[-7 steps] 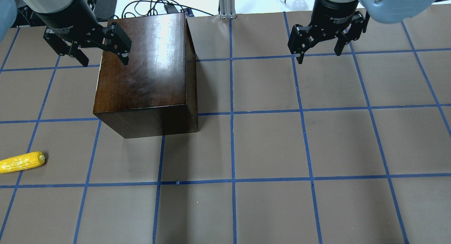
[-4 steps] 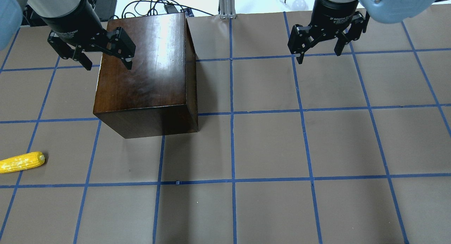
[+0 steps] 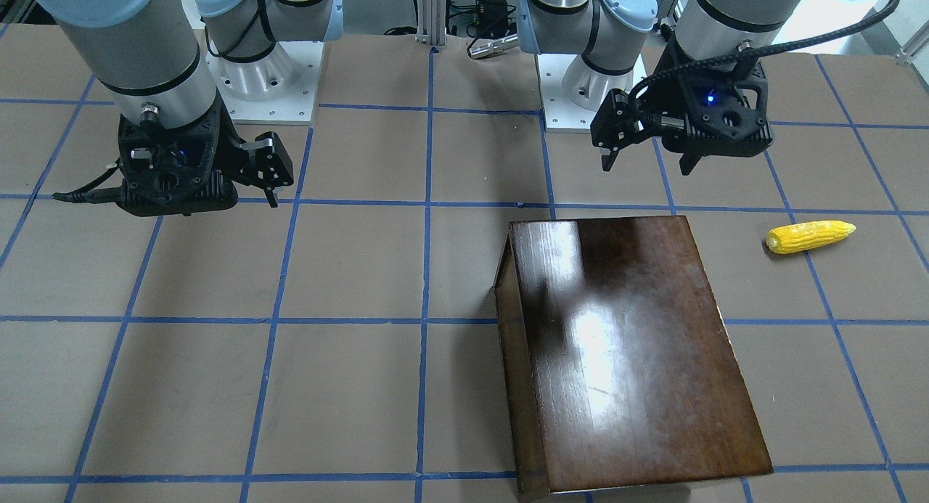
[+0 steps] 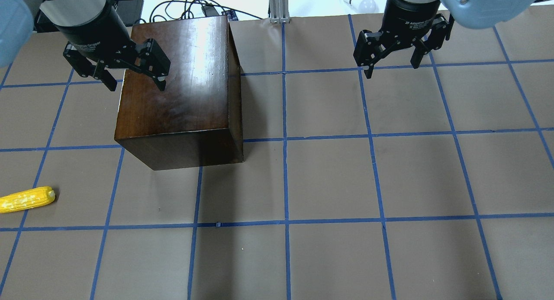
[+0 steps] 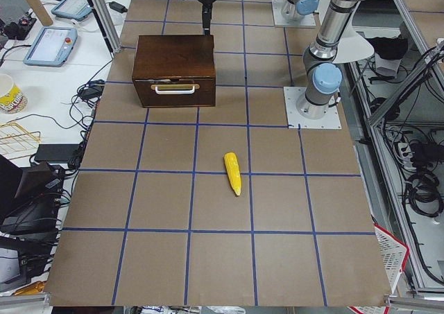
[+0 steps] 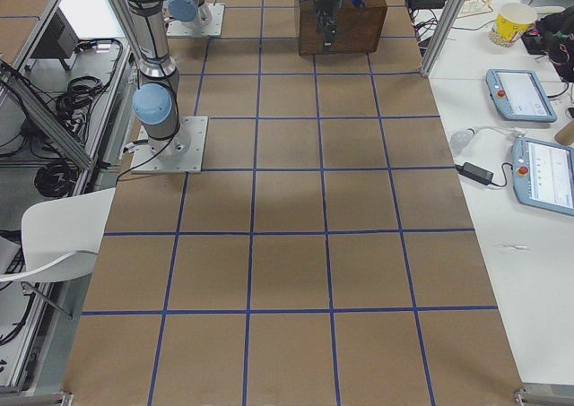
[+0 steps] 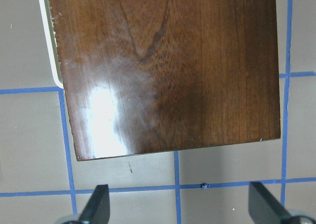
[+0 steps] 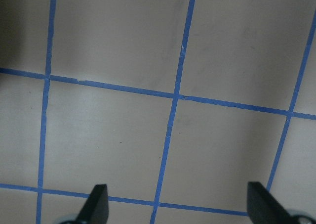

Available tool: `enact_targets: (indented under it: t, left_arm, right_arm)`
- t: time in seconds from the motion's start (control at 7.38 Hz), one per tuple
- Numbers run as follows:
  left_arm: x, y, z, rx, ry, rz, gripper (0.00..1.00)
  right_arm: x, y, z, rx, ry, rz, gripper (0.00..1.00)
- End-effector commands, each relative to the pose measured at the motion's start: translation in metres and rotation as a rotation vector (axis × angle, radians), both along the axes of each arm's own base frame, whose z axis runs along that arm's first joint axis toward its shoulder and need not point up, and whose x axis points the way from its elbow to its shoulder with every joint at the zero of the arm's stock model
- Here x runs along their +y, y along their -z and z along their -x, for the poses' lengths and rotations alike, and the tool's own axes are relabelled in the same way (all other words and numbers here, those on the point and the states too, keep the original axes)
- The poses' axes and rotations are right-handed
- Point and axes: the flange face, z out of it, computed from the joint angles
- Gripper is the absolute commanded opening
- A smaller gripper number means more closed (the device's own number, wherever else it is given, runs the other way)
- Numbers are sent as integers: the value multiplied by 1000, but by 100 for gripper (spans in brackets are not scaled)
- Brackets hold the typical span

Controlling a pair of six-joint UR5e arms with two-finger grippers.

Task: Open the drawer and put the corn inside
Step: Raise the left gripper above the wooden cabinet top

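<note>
The glossy dark-brown cabinet [image 4: 177, 88] stands at the table's far left. Its drawer [image 5: 173, 91] is shut; the front with a pale handle faces the table's left end and shows in the exterior left view. The handle's edge also shows in the left wrist view [image 7: 51, 56]. The yellow corn [image 4: 27, 199] lies on the table at the near left edge, well apart from the cabinet; it also shows in the front-facing view [image 3: 809, 236]. My left gripper [image 4: 136, 82] is open and empty above the cabinet's far left top edge. My right gripper [image 4: 391, 69] is open and empty above bare table at the far right.
The brown table cover [image 4: 329, 179] carries a blue tape grid. An aluminium post [image 4: 279, 5], cables and a light bulb [image 4: 368, 4] sit beyond the far edge. The arm bases [image 3: 261, 67] stand at the robot's side.
My left gripper has moved a little to the right and nearer, further over the cabinet's top. The right gripper, cabinet and corn have not moved.
</note>
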Motion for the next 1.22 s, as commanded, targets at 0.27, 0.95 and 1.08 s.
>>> enact_targets:
  t: [0.27, 0.95, 1.08]
  left_arm:
    - [3, 5, 6, 12, 5, 0, 100]
    - [-48, -35, -65, 116, -81, 83, 100]
    - [-57, -22, -91, 135, -62, 34, 100]
  right_arm:
    - [0, 0, 0, 0, 1, 1, 100]
    - [0, 0, 0, 0, 1, 1, 100]
    - [0, 0, 0, 0, -1, 1, 100]
